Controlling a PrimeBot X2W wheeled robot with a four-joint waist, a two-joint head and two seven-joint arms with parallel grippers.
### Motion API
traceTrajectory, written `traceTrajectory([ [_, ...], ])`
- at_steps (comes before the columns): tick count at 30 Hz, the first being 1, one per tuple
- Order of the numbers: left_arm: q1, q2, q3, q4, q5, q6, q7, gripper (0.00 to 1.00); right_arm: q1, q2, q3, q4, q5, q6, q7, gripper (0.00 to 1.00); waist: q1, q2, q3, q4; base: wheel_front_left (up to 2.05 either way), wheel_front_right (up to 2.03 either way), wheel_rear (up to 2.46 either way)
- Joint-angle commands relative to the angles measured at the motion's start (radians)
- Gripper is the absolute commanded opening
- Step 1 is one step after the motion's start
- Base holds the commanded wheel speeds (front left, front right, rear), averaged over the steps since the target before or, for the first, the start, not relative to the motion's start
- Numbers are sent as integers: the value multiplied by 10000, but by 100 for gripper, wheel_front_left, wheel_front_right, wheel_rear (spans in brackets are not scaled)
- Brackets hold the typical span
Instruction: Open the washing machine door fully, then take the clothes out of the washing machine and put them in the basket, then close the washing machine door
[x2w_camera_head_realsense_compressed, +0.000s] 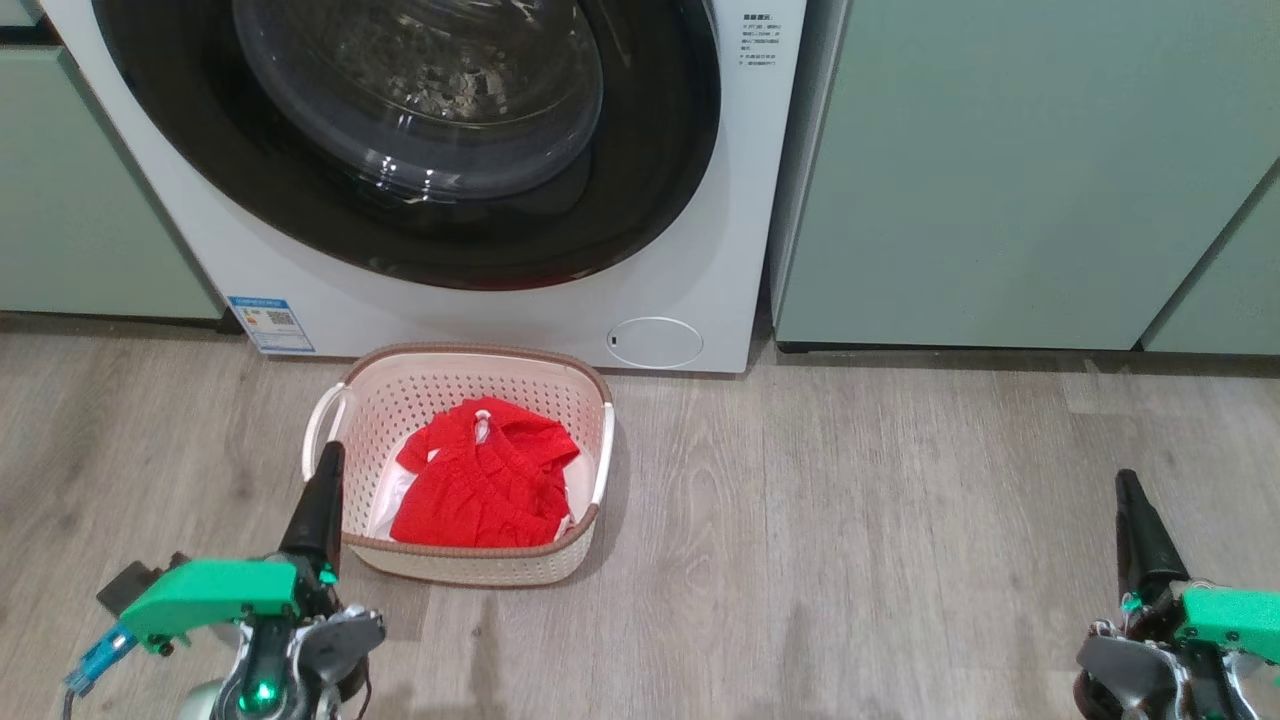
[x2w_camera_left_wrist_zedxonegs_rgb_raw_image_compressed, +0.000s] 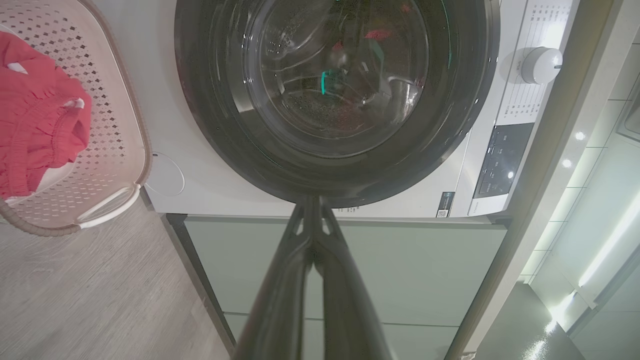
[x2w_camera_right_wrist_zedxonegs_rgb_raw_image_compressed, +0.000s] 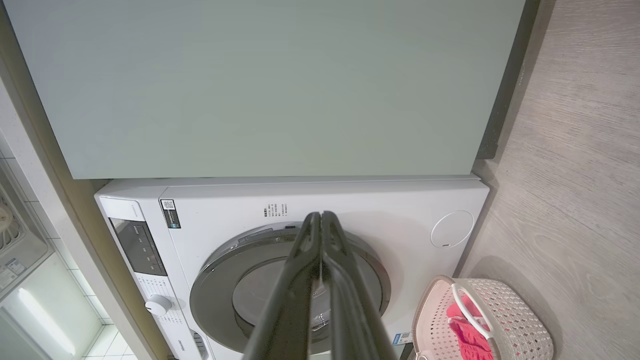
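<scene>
The washing machine (x2w_camera_head_realsense_compressed: 700, 290) stands ahead with its black-rimmed washing machine door (x2w_camera_head_realsense_compressed: 650, 200) lying flush against the front. On the floor just before it sits the cream basket (x2w_camera_head_realsense_compressed: 480, 565), and the red clothes (x2w_camera_head_realsense_compressed: 485, 490) lie inside it. My left gripper (x2w_camera_head_realsense_compressed: 329, 458) is shut and empty, its tip beside the basket's left handle. My right gripper (x2w_camera_head_realsense_compressed: 1127, 482) is shut and empty, far right of the basket over bare floor. In the left wrist view the left gripper (x2w_camera_left_wrist_zedxonegs_rgb_raw_image_compressed: 312, 200) points at the door (x2w_camera_left_wrist_zedxonegs_rgb_raw_image_compressed: 450, 125). In the right wrist view the right gripper (x2w_camera_right_wrist_zedxonegs_rgb_raw_image_compressed: 320, 216) points at the door (x2w_camera_right_wrist_zedxonegs_rgb_raw_image_compressed: 215, 280).
Pale green cabinets (x2w_camera_head_realsense_compressed: 1000, 170) flank the machine on the right and on the left (x2w_camera_head_realsense_compressed: 70, 200). Grey wood floor (x2w_camera_head_realsense_compressed: 850, 500) stretches between the basket and my right gripper. A white dial (x2w_camera_left_wrist_zedxonegs_rgb_raw_image_compressed: 540, 65) sits on the machine's control panel.
</scene>
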Motion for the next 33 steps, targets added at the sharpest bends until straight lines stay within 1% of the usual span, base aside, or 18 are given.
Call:
traceTrajectory([
  [1,-254,51,317,-355,-40,6,61,0,-429,-154,192,-389,59,-6,58,0,0,0,0,0,0,0,0],
  [33,-254,51,317,-355,-41,6,60,0,-429,-154,192,-389,59,-6,58,0,0,0,0,0,0,0,0],
])
